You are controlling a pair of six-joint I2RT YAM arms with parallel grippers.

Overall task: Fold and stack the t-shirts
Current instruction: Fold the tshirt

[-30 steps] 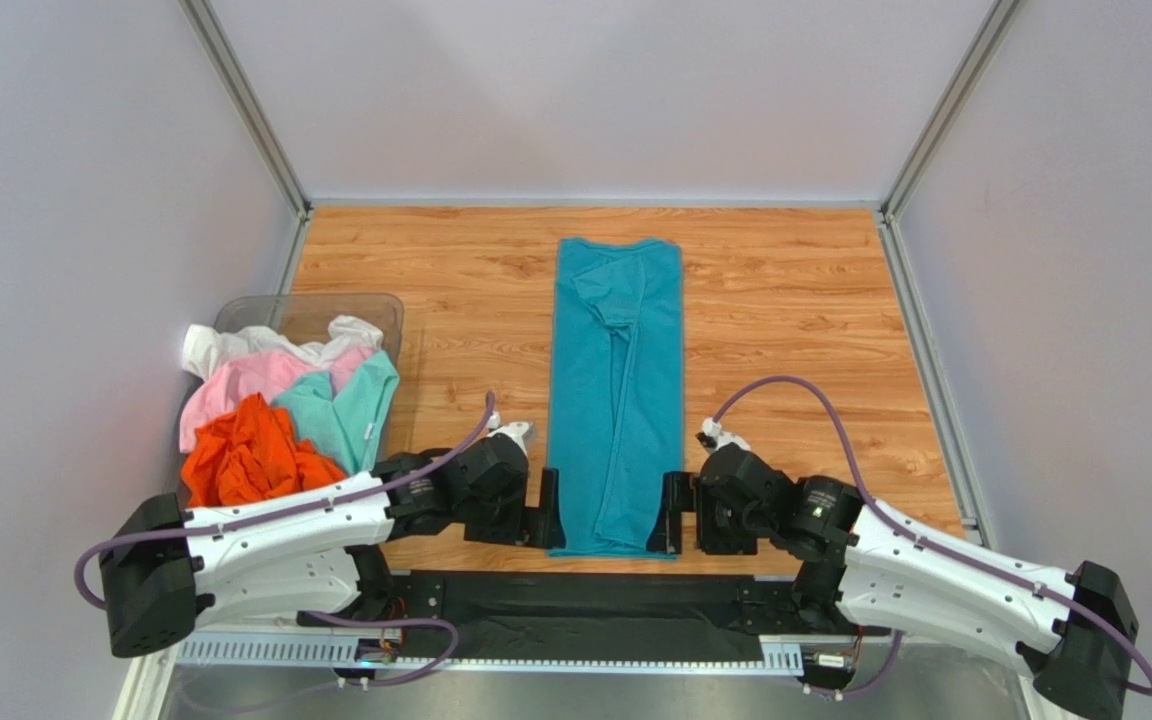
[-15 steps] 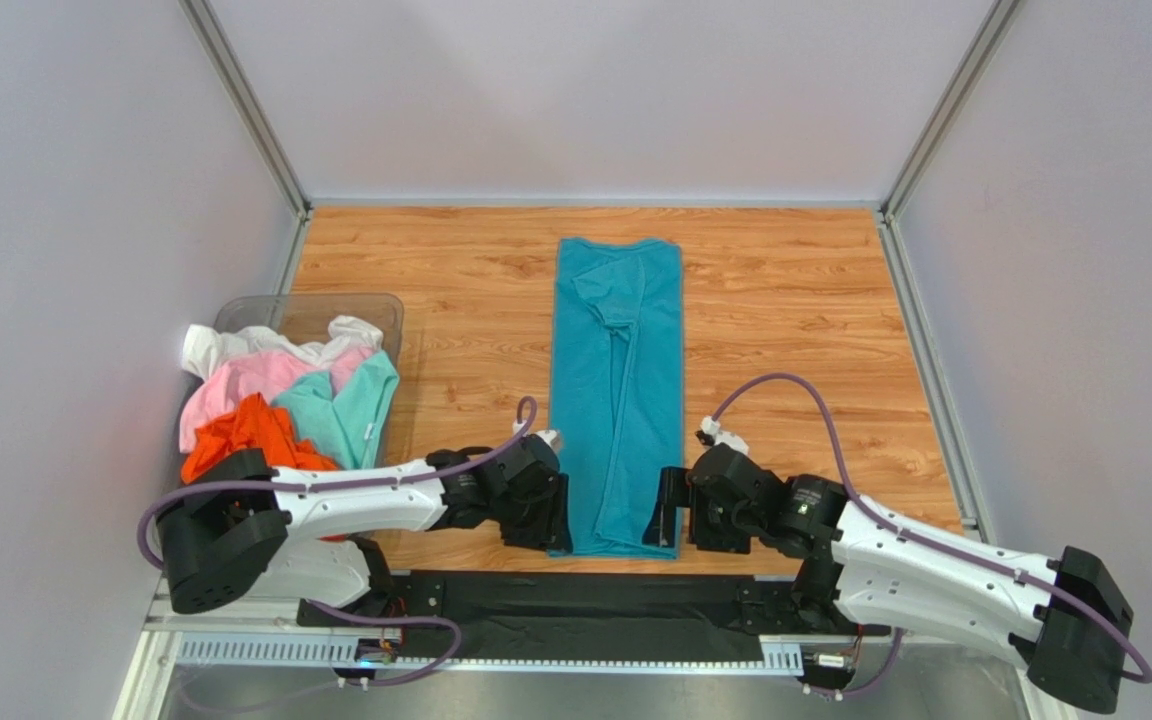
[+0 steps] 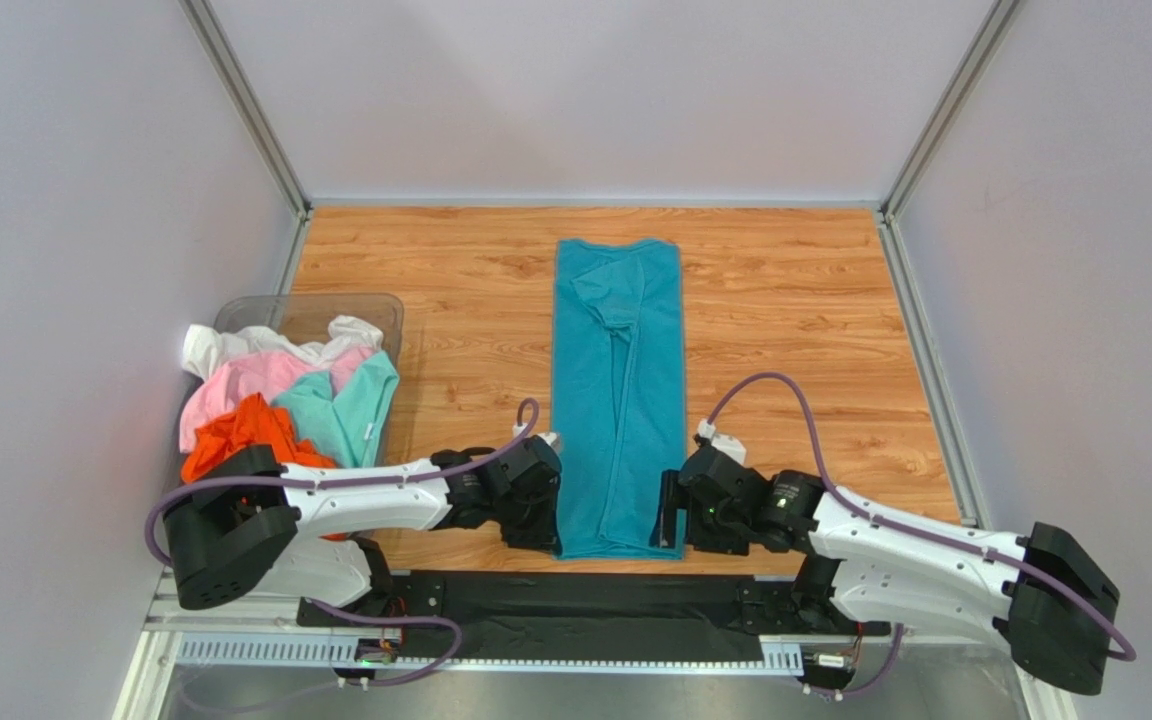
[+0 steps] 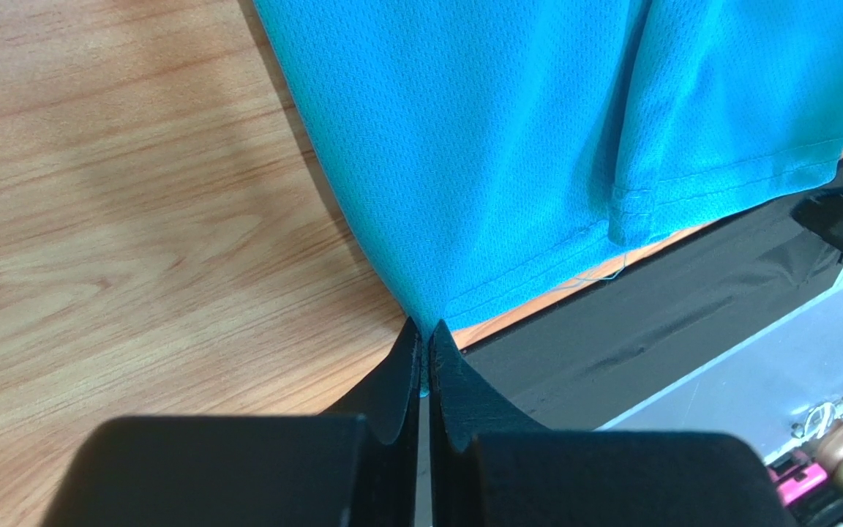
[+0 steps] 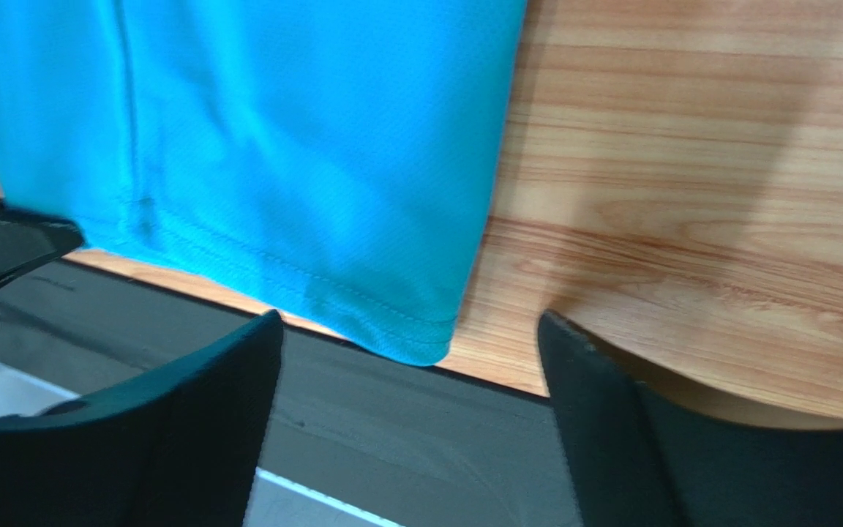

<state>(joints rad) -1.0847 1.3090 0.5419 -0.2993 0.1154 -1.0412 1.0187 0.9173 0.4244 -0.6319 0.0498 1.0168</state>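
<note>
1. At the left edge of the surface [image 3: 793, 300], a clear bin [image 3: 312, 305] holds a heap of clothes. The white shirt [image 3: 214, 348] is farthest, with the pink shirt [image 3: 244, 387] beside it. The orange shirt [image 3: 244, 443] is nearest, and the aqua shirt [image 3: 345, 405] is on the right.
2. The left gripper [image 3: 552, 528] sits low at the near-left corner of the teal shirt [image 3: 620, 375]. Its fingers are pressed together, pinching the corner, and the cloth is drawn to a point there.
3. The teal shirt lies mid-surface, folded into a long narrow strip running near to far. Its near hem reaches the black strip [image 3: 582, 600] along the near edge.
4. The right gripper [image 3: 668, 518] is at the near-right corner of the teal shirt. Its fingers are spread on either side of that corner and grip nothing.
</note>
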